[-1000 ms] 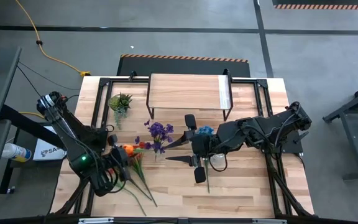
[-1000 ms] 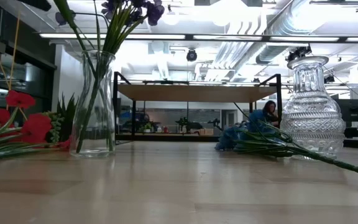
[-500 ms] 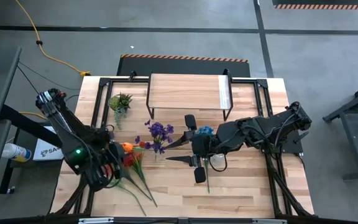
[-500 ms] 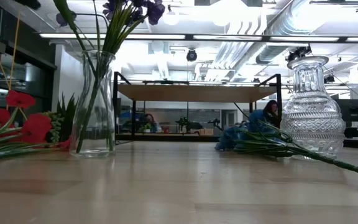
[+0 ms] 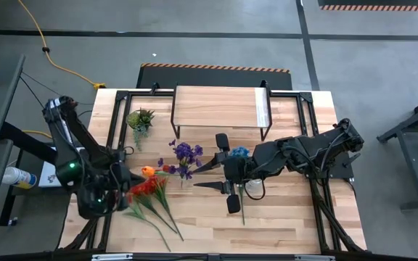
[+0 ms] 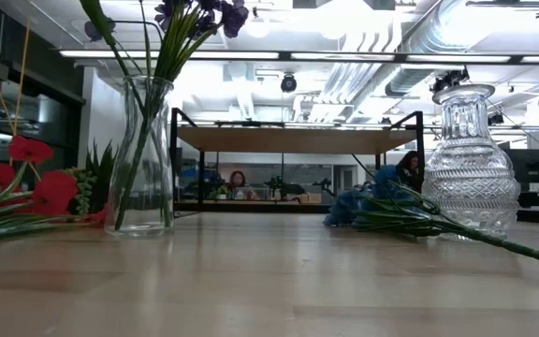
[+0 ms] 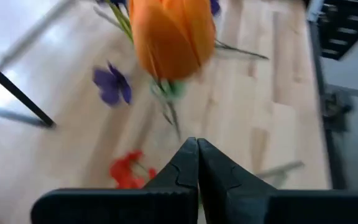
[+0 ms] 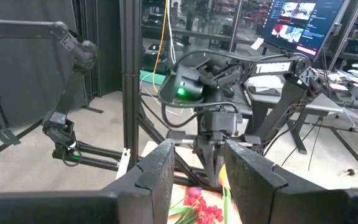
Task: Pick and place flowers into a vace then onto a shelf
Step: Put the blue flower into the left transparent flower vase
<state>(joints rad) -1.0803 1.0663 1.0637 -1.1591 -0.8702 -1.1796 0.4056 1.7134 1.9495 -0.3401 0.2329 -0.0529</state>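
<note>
My left gripper (image 7: 196, 142) (image 5: 129, 181) is at the table's left, shut on nothing, near an orange flower (image 7: 171, 34) (image 5: 148, 172). Beside it, red flowers (image 5: 145, 188) lie flat on the table. A clear vase (image 6: 141, 154) near mid-table holds purple flowers (image 5: 185, 154). A blue flower (image 5: 239, 152) lies against a cut-glass vase (image 6: 471, 159). My right gripper (image 5: 197, 177) (image 8: 197, 149) hovers level over mid-table, open, nothing between its fingers. The shelf (image 5: 216, 109) stands at the far edge. My left gripper has nothing between its two fingertips, which are clear of the orange flower. The fingers slant down, and the bloom stands out ahead of them. Whether the bloom is clear of the table I cannot tell.
A small spiky green plant (image 5: 140, 119) sits at the far left. The red flowers' long stems (image 5: 162, 221) run toward the near edge, and the blue flower's stem (image 5: 242, 210) lies under the right arm. Bare wood shows at the near right.
My left arm has drawn back toward the table's left edge and risen a little. The orange bloom has stayed about where it was, beside the vase of purple flowers.
</note>
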